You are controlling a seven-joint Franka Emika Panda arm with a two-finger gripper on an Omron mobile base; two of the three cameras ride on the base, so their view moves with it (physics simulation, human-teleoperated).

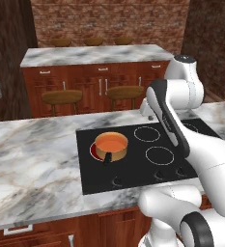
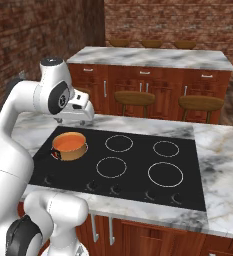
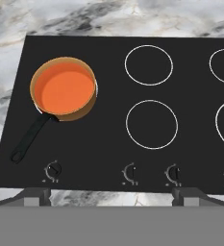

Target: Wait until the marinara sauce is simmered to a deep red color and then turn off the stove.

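Observation:
The marinara sauce [image 3: 65,90] is a smooth orange disc in a small tan pot [image 1: 111,147] with a short dark handle [image 3: 31,136]. The pot stands on the stove's [image 3: 108,144] left burner, which glows red at its edge [image 1: 93,150]. It also appears in the right base view as the pot [image 2: 69,145] on the stove [image 2: 138,175]. Dark knobs [image 3: 53,169] line the stove's near edge. My gripper [image 3: 111,193] hangs high over the stove's front edge, open and empty, its fingertips [image 3: 36,194] wide apart. The hand [image 2: 81,113] is above and in front of the pot.
Four other ring burners [image 3: 151,124] are unlit and bare. Grey-veined marble counter [image 1: 32,154] surrounds the stove. Behind it stand two wooden stools [image 1: 62,96] and a second marble-topped island [image 1: 94,54] with more stools behind it, in front of brick walls.

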